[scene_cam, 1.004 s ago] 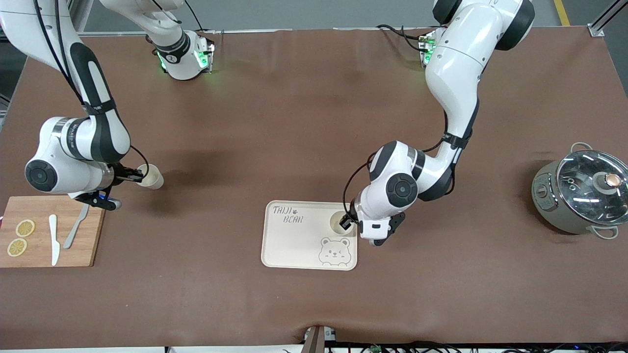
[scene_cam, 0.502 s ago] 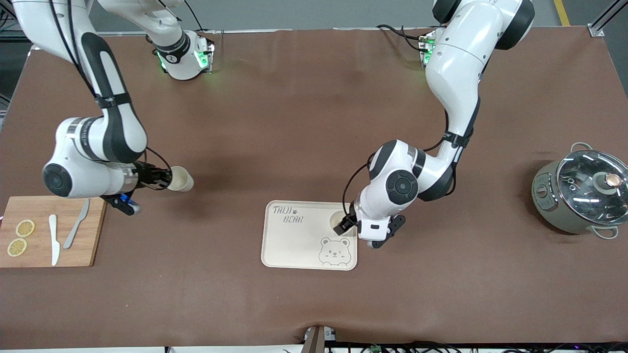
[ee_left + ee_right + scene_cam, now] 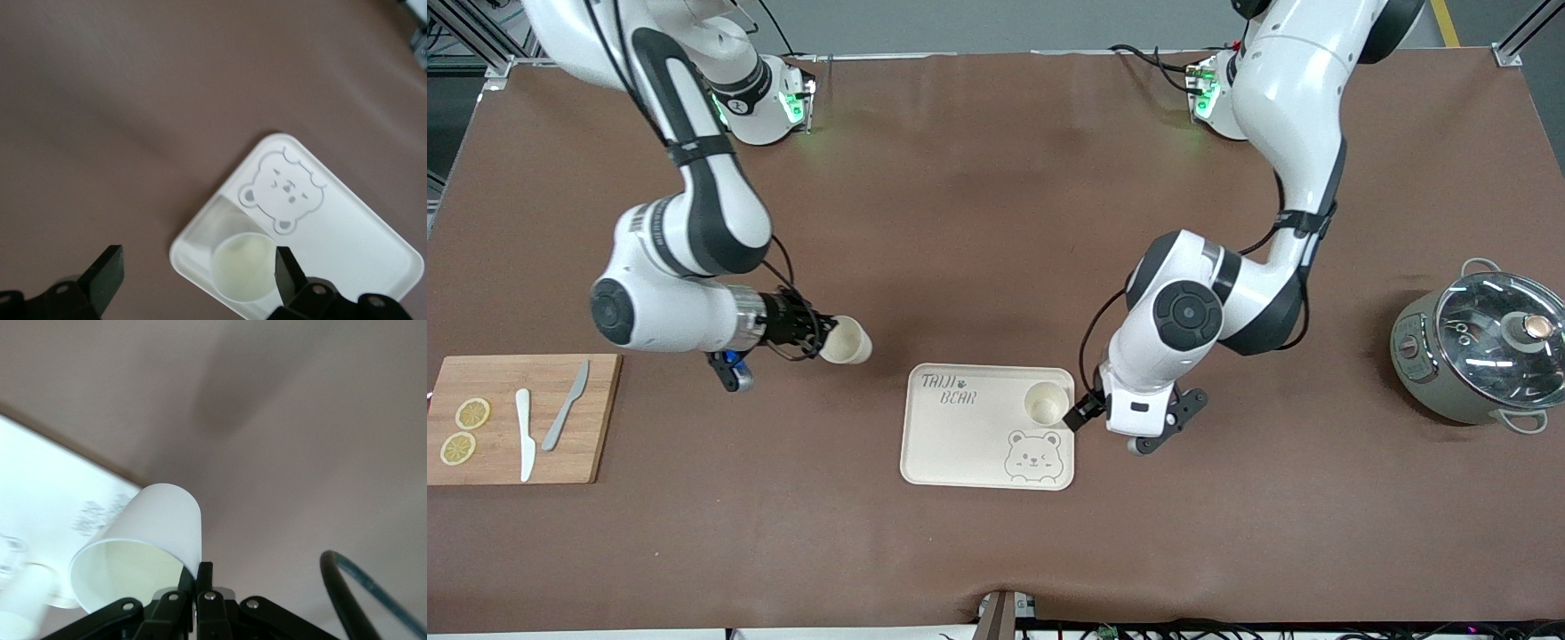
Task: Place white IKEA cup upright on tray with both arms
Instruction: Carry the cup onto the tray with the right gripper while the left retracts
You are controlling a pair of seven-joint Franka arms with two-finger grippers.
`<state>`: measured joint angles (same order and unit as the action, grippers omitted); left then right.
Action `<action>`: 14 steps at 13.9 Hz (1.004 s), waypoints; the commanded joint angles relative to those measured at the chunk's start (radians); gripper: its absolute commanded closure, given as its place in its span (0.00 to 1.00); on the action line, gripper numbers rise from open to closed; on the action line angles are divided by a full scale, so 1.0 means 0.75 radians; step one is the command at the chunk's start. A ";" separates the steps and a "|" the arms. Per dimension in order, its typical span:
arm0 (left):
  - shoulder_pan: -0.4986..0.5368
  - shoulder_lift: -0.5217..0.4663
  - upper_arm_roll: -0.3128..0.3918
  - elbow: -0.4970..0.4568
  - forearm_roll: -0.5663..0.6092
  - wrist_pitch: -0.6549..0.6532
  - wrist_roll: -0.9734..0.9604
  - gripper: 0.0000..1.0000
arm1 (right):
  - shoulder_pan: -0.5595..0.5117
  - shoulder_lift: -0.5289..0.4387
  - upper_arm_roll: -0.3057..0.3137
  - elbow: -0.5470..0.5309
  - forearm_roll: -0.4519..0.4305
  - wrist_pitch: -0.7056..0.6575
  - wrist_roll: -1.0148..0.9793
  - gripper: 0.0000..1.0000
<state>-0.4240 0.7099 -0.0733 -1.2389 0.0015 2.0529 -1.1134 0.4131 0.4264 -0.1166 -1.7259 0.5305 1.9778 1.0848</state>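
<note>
A cream-white tray with a bear drawing lies near the table's middle. One white cup stands upright on the tray's corner toward the left arm's end. My left gripper is open and empty well above that cup and the tray. In the left wrist view the cup sits on the tray near one finger of the left gripper. My right gripper is shut on the rim of a second white cup, tilted on its side above the table beside the tray. The right wrist view shows this cup pinched by the right gripper.
A wooden cutting board with lemon slices and two knives lies at the right arm's end. A grey pot with a glass lid stands at the left arm's end. Bare brown table surrounds the tray.
My right arm has carried its cup from beside the cutting board toward the tray. My left gripper has let go of the cup on the tray and drawn back off it.
</note>
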 commanded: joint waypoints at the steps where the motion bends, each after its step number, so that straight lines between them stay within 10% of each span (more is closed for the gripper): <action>1: 0.056 -0.110 -0.002 -0.033 0.047 -0.103 0.146 0.00 | 0.122 0.188 -0.016 0.204 0.035 0.089 0.312 1.00; 14: 0.436 -0.435 -0.002 -0.052 0.064 -0.508 1.024 0.00 | 0.224 0.407 -0.014 0.309 0.049 0.416 0.541 1.00</action>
<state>-0.1482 0.4521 -0.0669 -1.2432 0.0234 1.7095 -0.4361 0.5580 0.6973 -0.1183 -1.5266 0.5418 2.2472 1.4532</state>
